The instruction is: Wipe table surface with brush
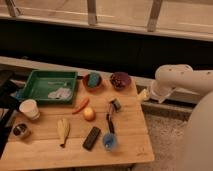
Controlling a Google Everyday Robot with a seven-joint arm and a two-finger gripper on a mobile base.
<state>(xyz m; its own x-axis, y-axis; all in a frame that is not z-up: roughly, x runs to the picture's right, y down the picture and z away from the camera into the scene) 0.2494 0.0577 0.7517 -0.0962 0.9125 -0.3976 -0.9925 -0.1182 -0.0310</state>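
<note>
The table surface (pixel 127 117) is a light tan plank top covered with small items. The brush (pixel 111 116) lies near the middle right, its greyish head toward the back and its slim black handle running toward the front. My white arm (pixel 172 77) reaches in from the right. Its gripper (pixel 145 94) hangs just off the table's far right corner, apart from the brush and about a hand's length to its right and behind it. Nothing is seen held in it.
A green tray (pixel 50 85) sits back left, with a red bowl (pixel 93 81) and a dark bowl (pixel 120 80) behind the brush. Around it lie a blue cup (pixel 110 142), black block (pixel 91 138), banana (pixel 62 130), orange fruit (pixel 89 114), red pepper (pixel 81 105) and white cup (pixel 30 109).
</note>
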